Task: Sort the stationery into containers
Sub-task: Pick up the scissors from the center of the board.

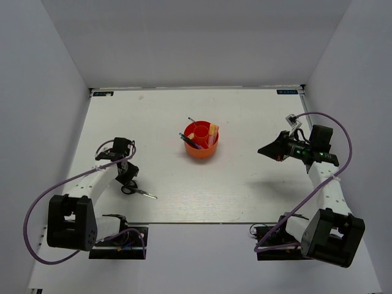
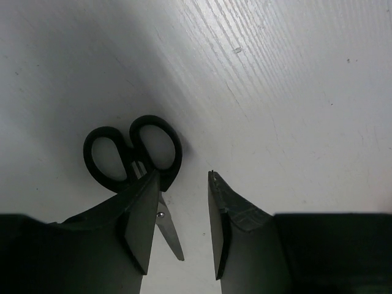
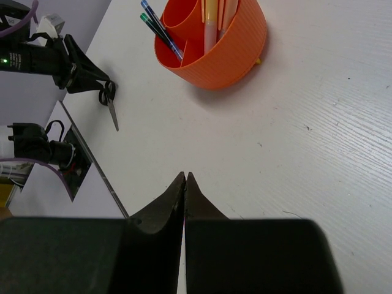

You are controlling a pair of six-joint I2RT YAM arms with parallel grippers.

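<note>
You are working on a white wood-grain table (image 1: 245, 184) boxed in by pale walls (image 1: 196, 37), and most of the sorting looks done. The orange tub (image 1: 201, 142) sits just above the middle of the top view. The right wrist view shows thin pens (image 3: 153, 21) leaning in one outer compartment and markers (image 3: 211, 18) standing in the next. What is left, as far as you can see, is the scissors (image 2: 131, 138). They lie flat on the table at lower left of the top view, well apart from the tub. They are small, with black loop handles and short steel blades closed together. Your left gripper (image 2: 184, 177) hangs right over them with its fingers apart and nothing between them; the blades run under the finger on the left of the frame. Your right gripper (image 3: 185, 174), at right of the top view, is clenched on nothing.
</note>
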